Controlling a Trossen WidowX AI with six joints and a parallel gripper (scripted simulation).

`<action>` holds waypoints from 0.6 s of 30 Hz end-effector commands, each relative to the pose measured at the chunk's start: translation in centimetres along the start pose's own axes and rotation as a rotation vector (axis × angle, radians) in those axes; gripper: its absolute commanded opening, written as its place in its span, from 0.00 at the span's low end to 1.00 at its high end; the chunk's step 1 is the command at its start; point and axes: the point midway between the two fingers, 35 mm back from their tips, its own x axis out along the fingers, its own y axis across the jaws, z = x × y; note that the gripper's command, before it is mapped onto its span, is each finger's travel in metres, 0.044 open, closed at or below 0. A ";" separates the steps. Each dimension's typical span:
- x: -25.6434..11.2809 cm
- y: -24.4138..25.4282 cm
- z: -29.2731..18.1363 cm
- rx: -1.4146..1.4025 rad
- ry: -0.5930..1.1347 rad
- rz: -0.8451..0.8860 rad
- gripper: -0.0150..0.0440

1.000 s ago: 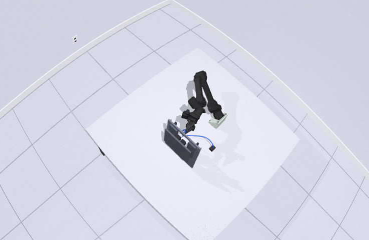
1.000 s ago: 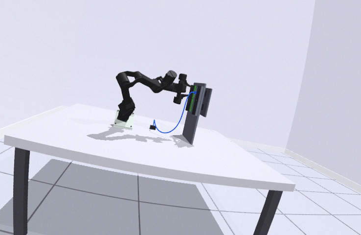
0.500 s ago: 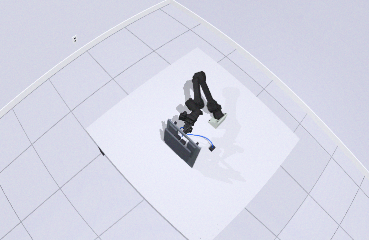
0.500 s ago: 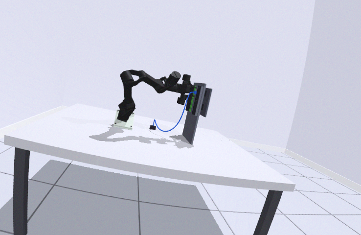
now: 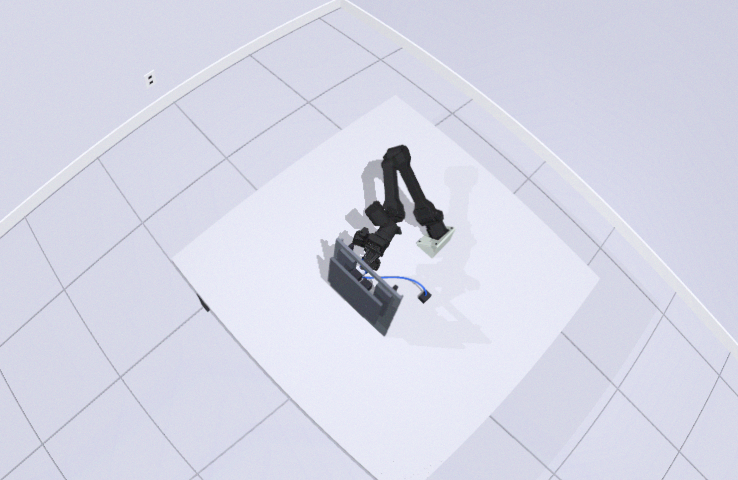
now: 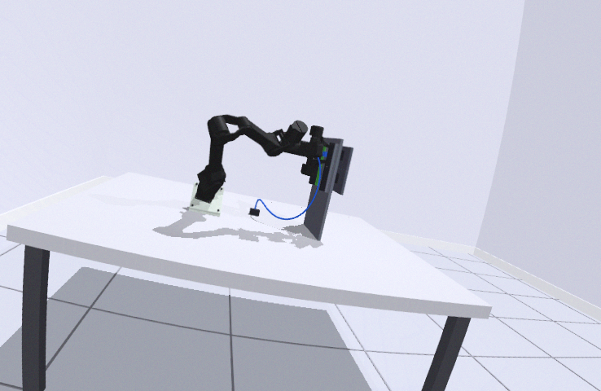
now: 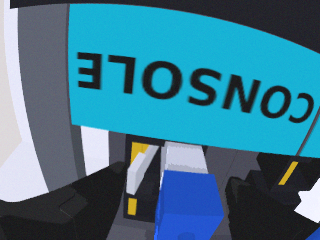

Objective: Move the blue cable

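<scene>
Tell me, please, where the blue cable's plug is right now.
In the wrist view, the plug sits at the bottom, just right of centre, below the cyan CONSOLE label and between the end effector's two open fingers.
</scene>
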 end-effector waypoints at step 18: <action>0.3 -0.1 0.1 0.000 0.000 -0.001 0.50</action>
